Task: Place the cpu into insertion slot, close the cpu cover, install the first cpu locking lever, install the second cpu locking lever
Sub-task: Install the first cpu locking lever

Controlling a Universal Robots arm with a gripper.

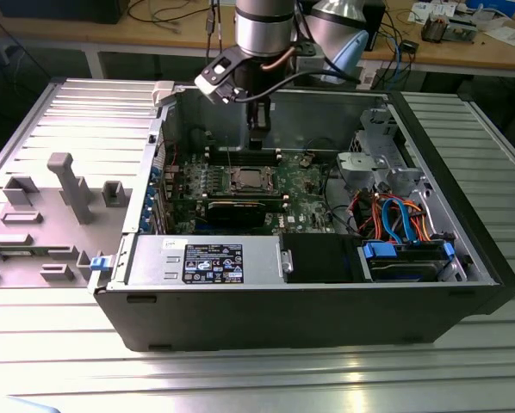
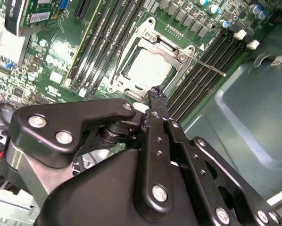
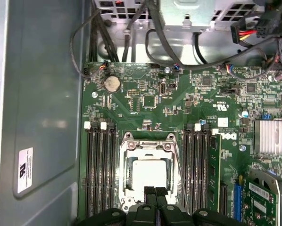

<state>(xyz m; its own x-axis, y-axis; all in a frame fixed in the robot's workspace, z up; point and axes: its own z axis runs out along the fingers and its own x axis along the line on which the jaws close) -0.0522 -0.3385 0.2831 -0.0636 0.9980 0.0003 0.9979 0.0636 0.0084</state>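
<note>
On the exterior view's left, the grey fixture block stands on the table, well apart from my work, so I have no worry there. Inside the open computer case, the cpu lies in the insertion slot. Its silver top shows through the window of the cpu cover, which looks folded down over it.

My pincer hangs above the board near the socket, clenched on nothing.

I judge the main danger to be the thin locking lever, which juts out over the memory slots. A clenched tip pushing off-line could slip off it, scrape the board or bend the rod.

Further right, the loose cables could snag the wrist on a wide swing.
</note>
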